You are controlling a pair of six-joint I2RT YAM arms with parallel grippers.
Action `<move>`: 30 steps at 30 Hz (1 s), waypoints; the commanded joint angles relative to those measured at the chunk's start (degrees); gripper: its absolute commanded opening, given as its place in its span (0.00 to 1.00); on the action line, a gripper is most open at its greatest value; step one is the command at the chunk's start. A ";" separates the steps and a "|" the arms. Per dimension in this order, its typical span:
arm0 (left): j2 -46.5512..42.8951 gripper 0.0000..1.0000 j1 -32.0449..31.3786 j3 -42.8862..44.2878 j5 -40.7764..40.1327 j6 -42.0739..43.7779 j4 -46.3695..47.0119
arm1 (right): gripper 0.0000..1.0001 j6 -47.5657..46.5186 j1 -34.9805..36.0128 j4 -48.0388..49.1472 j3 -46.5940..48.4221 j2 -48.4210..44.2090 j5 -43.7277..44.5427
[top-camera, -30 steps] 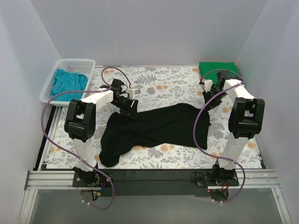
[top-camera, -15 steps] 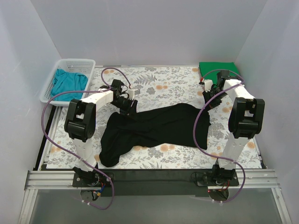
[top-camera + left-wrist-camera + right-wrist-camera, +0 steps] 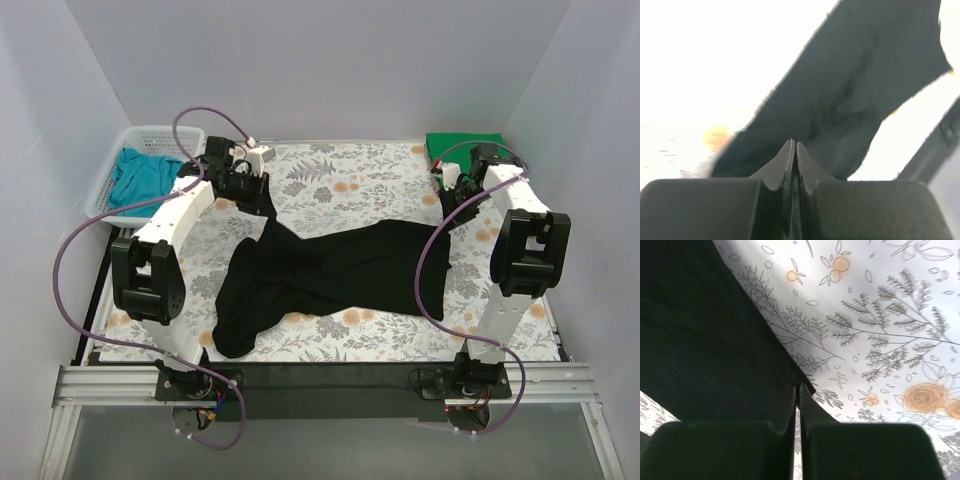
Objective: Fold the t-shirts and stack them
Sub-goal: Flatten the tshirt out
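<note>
The large black t-shirt lies spread across the middle of the floral table. My left gripper is shut on its back-left edge and holds that part raised in a peak. In the left wrist view the closed jaws pinch the black cloth, which hangs from them. My right gripper is shut on the shirt's back-right corner, low over the table. The right wrist view shows those jaws closed on the cloth's edge. The green t-shirt lies folded at the back right. The teal t-shirt is bunched in the basket.
A white mesh basket stands at the back left corner. White walls enclose the table on three sides. Purple cables loop from both arms. The floral tablecloth shows behind the black shirt.
My left arm has risen and swung back and left, pulling the shirt's back-left edge up into a peak. My right gripper has shifted slightly back, still on the corner.
</note>
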 commanded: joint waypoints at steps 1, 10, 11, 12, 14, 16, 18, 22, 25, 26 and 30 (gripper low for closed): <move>-4.35 0.00 1.49 3.84 -1.83 -1.96 1.33 | 0.01 -0.57 -0.45 -2.27 4.75 -2.88 -2.01; -4.36 0.00 2.02 -0.64 2.29 -2.06 2.31 | 0.01 -0.31 -0.45 -3.76 7.49 -3.14 -3.60; -3.92 0.00 1.93 -1.43 3.34 -1.36 1.87 | 0.01 -0.39 -0.54 -3.77 7.31 -3.14 -3.60; -3.57 0.00 1.67 -2.13 4.22 -0.83 0.73 | 0.01 -0.40 -0.54 -3.77 6.88 -3.05 -3.51; -3.13 0.00 0.61 -5.64 4.14 -0.65 1.15 | 0.01 -0.40 -0.45 -3.77 6.78 -3.05 -3.77; -2.77 0.00 -0.70 -7.67 3.71 -0.47 1.68 | 0.01 -0.40 -0.45 -3.77 6.78 -2.70 -3.86; -2.25 0.00 -1.15 -9.95 3.09 -1.26 3.26 | 0.01 -0.13 -0.45 -3.77 6.87 -2.09 -4.21; -0.58 0.00 -1.15 -10.75 1.86 -1.62 4.50 | 0.01 0.13 -0.45 -4.03 7.22 -1.38 -4.30; 1.18 0.00 -1.15 -9.96 1.24 -0.65 3.80 | 0.01 -0.04 -0.45 -4.20 7.14 -1.38 -4.21; 1.53 0.02 -1.15 -9.70 1.24 -0.39 3.53 | 0.01 -0.13 -0.45 -4.21 6.96 -1.38 -4.04; 3.29 0.36 -0.36 -6.54 4.66 1.02 0.81 | 0.01 -0.31 -0.45 -4.21 6.35 -1.56 -3.95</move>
